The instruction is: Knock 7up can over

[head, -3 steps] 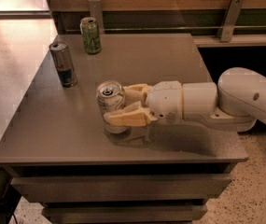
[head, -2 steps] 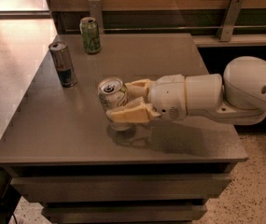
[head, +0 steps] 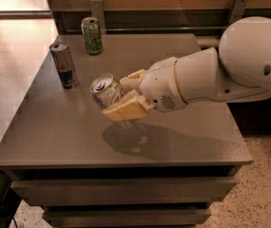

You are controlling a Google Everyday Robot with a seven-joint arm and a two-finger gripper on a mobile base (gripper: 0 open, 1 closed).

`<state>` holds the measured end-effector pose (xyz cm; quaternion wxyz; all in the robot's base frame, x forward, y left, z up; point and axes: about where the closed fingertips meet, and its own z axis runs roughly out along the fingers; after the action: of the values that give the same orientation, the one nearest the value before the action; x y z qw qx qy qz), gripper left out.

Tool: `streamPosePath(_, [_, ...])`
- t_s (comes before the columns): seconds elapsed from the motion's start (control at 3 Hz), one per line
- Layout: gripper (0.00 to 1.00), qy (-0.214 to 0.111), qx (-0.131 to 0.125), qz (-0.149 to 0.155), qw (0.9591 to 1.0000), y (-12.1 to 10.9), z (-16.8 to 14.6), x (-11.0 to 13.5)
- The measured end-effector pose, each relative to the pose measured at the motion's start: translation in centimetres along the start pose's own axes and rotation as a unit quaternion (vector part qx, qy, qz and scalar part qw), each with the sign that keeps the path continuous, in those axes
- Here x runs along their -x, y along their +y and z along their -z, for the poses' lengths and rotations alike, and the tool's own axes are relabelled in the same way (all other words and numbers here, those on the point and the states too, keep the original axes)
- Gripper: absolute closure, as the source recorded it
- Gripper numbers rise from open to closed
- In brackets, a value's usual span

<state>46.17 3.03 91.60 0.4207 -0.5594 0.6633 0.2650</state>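
The 7up can (head: 105,90), whitish with a silver top and tab, is near the middle of the grey table (head: 187,132). It leans with its top toward the left and toward the camera. My gripper (head: 118,96) comes in from the right and is shut on the can's body, with one cream finger (head: 125,109) in front of it and the other finger (head: 133,76) behind it. The can's middle is hidden behind the front finger. Its base is just off the table.
A slim blue-and-silver can (head: 64,64) stands upright at the table's left side. A green can (head: 92,35) stands upright at the back left. The table's left edge drops to a bright floor. A wall rail runs behind the table.
The 7up can stood upright between the fingers before; now it leans to the left. The arm has risen and its large white link fills more of the right side.
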Motion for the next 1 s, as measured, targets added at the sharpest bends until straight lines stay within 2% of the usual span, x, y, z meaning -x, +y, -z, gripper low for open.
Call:
streamPosePath(0.33, [1.0, 0.065, -0.009, 0.004, 0.9978, -0.1, 0.2, 0.5])
streamPosePath(0.67, [1.0, 0.111, -0.014, 0.001, 0.9937, -0.8, -0.1, 0.0])
streamPosePath(1.0, [1.0, 0.149, -0.014, -0.009, 0.9887, -2.0, -0.6, -1.8])
